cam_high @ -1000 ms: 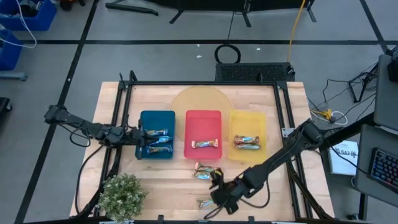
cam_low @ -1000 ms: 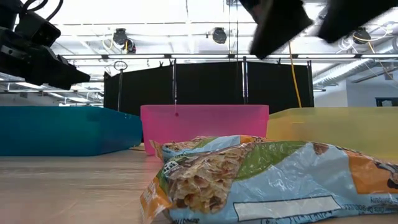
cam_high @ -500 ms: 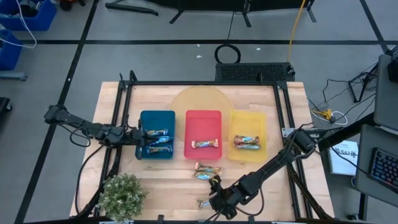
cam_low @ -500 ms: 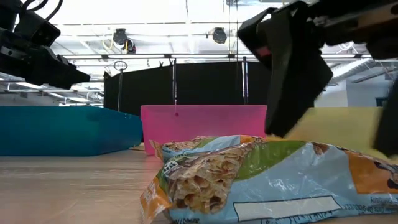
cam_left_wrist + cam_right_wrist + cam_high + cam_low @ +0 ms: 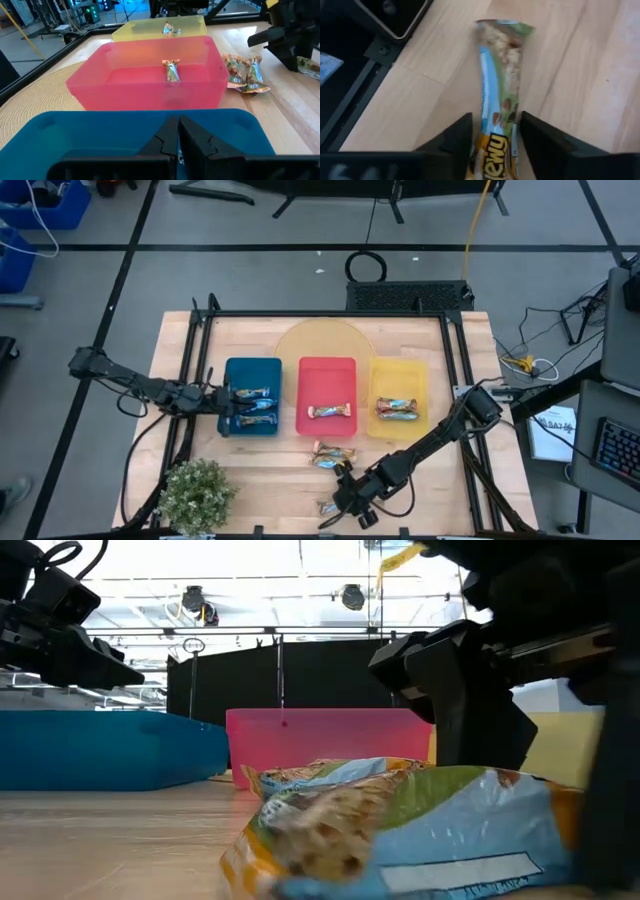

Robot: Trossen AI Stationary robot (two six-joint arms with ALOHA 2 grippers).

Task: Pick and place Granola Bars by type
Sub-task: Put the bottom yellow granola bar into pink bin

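While down at the near edge: right gripper (image 5: pixel 492 137) – fingers apart, straddling a bar (image 5: pixel 500 90) flat on the table (image 5: pixel 270 480).
Left gripper (image 5: pixel 222 398): pressed together over the blue tray (image 5: pixel 252 370) – nothing held.

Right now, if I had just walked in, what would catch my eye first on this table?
Three bright trays in a row: blue tray, red tray, yellow tray, each holding wrapped bars. Near the front edge, the right gripper straddles a lone granola bar. A small potted plant sits at the front left corner.
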